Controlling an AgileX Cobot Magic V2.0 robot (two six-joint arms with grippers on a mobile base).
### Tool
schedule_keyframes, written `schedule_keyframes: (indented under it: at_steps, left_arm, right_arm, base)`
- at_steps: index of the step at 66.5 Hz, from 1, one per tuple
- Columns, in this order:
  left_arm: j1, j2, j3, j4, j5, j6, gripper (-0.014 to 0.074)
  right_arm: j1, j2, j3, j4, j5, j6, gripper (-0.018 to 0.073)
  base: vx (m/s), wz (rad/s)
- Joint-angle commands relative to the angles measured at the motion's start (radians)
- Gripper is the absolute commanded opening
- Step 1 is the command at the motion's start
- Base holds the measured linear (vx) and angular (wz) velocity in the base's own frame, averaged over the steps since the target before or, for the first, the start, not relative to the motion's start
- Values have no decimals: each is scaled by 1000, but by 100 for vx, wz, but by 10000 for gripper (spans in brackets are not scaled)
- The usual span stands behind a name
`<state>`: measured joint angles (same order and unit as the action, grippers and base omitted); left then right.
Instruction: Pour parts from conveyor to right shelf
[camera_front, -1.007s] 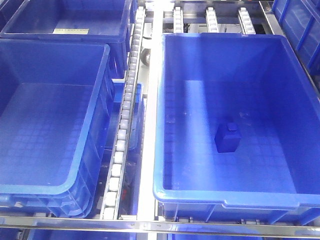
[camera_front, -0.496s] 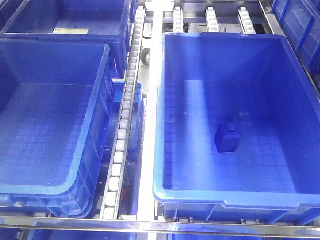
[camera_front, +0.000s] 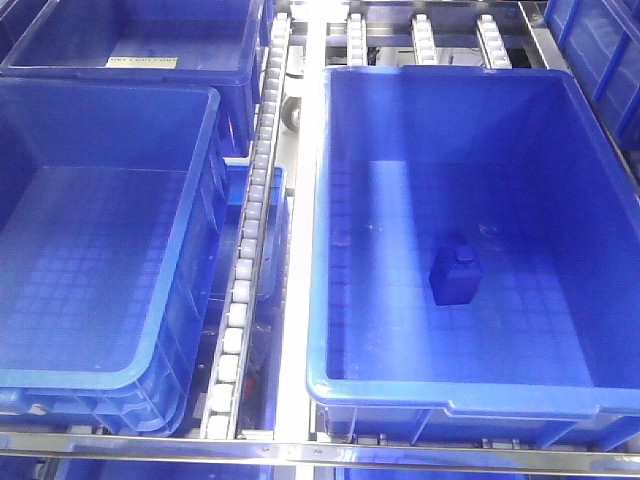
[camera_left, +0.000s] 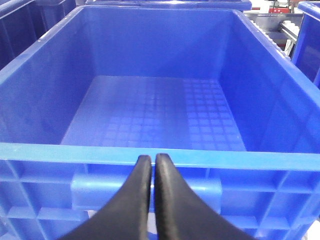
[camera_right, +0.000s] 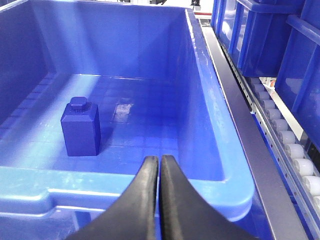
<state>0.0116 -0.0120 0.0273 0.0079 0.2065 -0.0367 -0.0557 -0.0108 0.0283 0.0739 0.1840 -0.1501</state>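
- We see the part (camera_front: 455, 276), a small blue block with a round stub on top, standing upright on the grid floor of the right crate (camera_front: 330, 250), a little toward 5 o'clock from the floor's middle and apart from every wall.
- In the right wrist view the part (camera_right: 80, 127) sits at about 10 o'clock from our right hand (camera_right: 159, 162), inside the crate (camera_right: 220, 150).
- Our right hand's fingers are pressed together and hold nothing; the tips hang just outside the crate's near rim.
- Our left hand (camera_left: 152, 161) is likewise pinched closed on nothing, its tips at the near rim of the left crate (camera_left: 45, 155).
- The left crate (camera_front: 170, 260) lies at 9 o'clock from the right one, a roller track (camera_front: 252, 230) of the shelf (camera_front: 300, 300) running between them.
- More crates (camera_front: 200, 60) stand at 12 o'clock.
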Motion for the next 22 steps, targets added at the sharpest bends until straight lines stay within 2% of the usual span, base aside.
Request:
schedule_keyframes:
  at_steps: [1, 22]
  left_arm:
    - [-6, -11, -19, -8, -79, -8, -6]
    - [-6, -11, -19, -8, -79, -8, -6]
  right_arm:
    - [-7, -15, 8, -4, -69, 0, -9]
    - [-7, -15, 8, -4, -69, 0, -9]
  base:
    - [0, 0]
    - [0, 0]
